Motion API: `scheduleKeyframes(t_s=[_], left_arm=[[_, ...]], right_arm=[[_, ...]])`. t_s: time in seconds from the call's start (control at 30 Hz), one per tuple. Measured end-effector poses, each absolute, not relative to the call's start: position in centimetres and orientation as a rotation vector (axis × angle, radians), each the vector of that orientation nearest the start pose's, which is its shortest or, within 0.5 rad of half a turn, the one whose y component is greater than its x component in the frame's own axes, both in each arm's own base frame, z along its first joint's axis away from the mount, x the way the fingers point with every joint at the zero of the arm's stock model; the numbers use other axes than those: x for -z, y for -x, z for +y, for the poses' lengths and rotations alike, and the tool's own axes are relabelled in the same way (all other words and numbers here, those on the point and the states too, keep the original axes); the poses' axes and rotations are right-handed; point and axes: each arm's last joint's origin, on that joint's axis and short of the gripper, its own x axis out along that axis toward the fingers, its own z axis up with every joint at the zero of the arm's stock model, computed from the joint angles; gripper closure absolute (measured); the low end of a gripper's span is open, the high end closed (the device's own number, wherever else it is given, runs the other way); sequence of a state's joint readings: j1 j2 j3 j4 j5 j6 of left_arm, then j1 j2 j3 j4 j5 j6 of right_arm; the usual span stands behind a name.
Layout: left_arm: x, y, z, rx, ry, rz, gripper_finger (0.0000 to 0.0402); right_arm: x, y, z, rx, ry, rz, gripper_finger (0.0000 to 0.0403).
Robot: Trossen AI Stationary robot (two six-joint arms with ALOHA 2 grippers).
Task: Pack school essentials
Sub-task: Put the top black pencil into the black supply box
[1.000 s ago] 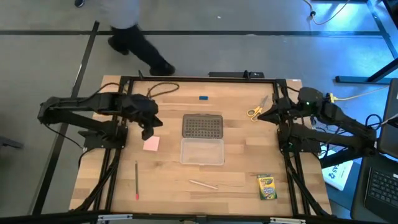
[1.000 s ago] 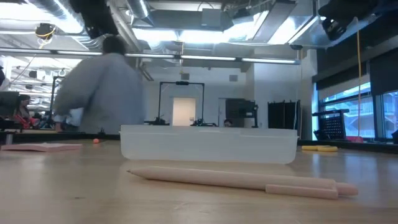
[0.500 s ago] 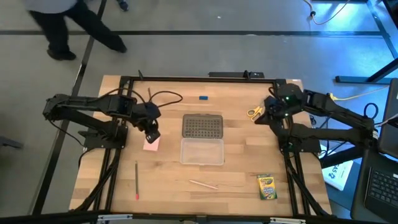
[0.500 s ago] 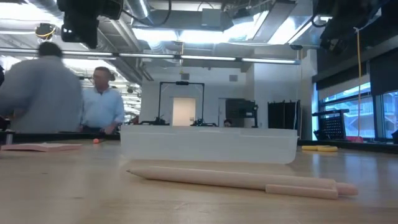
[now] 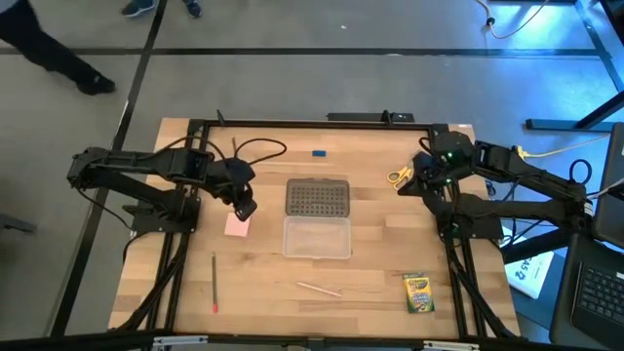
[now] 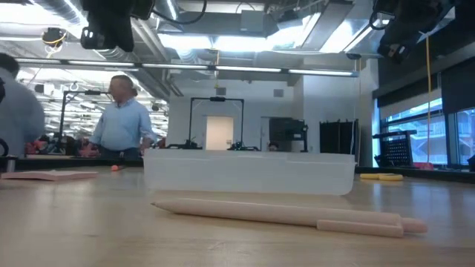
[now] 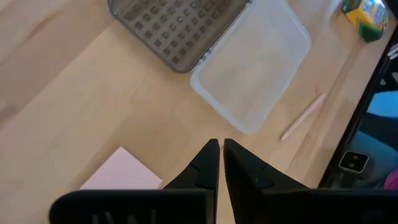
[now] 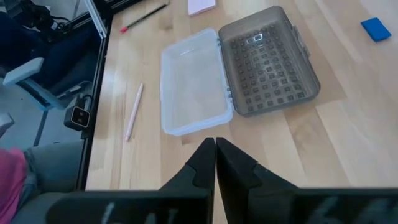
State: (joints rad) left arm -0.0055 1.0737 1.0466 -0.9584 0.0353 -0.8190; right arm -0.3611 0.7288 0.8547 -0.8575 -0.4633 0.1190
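Sitting open mid-table, the clear case is empty; nothing is packed yet. Since a moment ago the left gripper has swung over the pink square pad, fingers together, holding nothing. The right gripper, shut and empty, hovers beside the yellow-handled scissors.

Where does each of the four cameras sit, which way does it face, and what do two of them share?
High: overhead, straight down on the table; both arms show, left pincer, right pincer.
Low: at tabletop height, level across a pen and the case into the room.
Left wrist: past its shut fingers, toward the pad.
Right wrist: past its shut fingers.
Shared: both wrist views show the case.
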Motion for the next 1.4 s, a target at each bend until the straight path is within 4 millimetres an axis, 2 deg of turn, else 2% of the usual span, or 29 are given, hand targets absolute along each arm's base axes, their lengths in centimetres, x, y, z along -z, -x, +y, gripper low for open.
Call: scheduleKeyframes(t_s=[0.13,0.3,0.47,0.67,0.93,1.2,1.4], left_arm=[[-30.8,-19.4,-0.1,-0.451,0.863,0.916,0.0381],[-30.8,-19.4,0.1,-0.495,0.971,0.905,0.0350],[-30.1,-19.2,1.0,-0.638,0.990,0.939,0.0326],[-29.5,-19.1,1.5,-0.721,1.038,0.982,0.0328],[-29.4,-19.2,1.5,-0.802,1.162,0.944,0.0326],[-29.4,-19.3,1.1,-0.806,1.176,0.949,0.0329],[-29.4,-19.3,1.1,-0.813,1.169,0.943,0.0330]], right_arm=[[-30.7,-12.5,-3.3,-0.065,-0.388,0.675,0.0386],[-30.8,-12.6,-3.4,-0.067,-0.375,0.659,0.0386],[-31.0,-12.7,-3.4,-0.077,-0.340,0.633,0.0386],[-31.0,-12.7,-3.4,-0.077,-0.338,0.632,0.0386],[-31.0,-12.7,-3.4,-0.077,-0.337,0.632,0.0386],[-31.0,-12.7,-3.3,-0.158,-0.201,0.619,0.0386],[-31.0,-12.7,-3.3,-0.146,-0.234,0.621,0.0386]])
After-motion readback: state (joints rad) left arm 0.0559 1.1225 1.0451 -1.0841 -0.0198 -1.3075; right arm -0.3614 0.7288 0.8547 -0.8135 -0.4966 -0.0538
